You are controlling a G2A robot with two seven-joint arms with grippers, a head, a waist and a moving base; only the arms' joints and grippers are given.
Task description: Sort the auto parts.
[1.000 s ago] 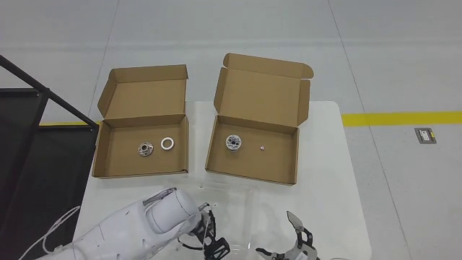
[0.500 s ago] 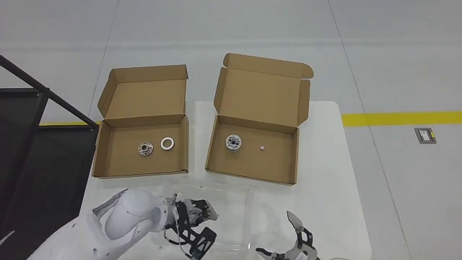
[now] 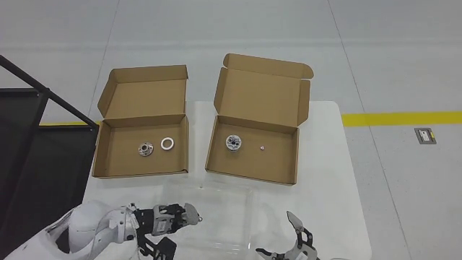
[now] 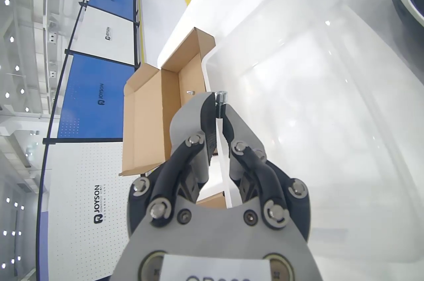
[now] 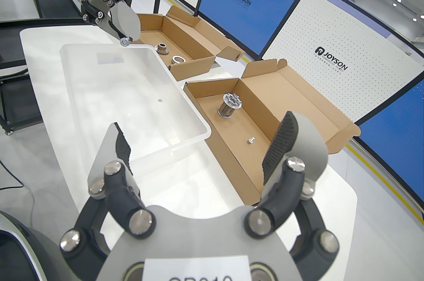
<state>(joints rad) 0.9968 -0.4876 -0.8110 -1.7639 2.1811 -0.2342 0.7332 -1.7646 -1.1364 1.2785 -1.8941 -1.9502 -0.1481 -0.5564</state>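
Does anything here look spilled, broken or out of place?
Nothing stands out. The left box and right box lie open and intact, the clear tray sits level, and the left end effector pinches a small bolt.

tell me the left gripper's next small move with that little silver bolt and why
Probably carry the small silver bolt, pinched in the left gripper at the clear plastic tray's edge, toward the open cardboard box holding a similar loose bolt.

top view looks down on the table [image 3: 339, 188]; both wrist views sit low, close, sharing the clear bin [image 5: 116, 86].
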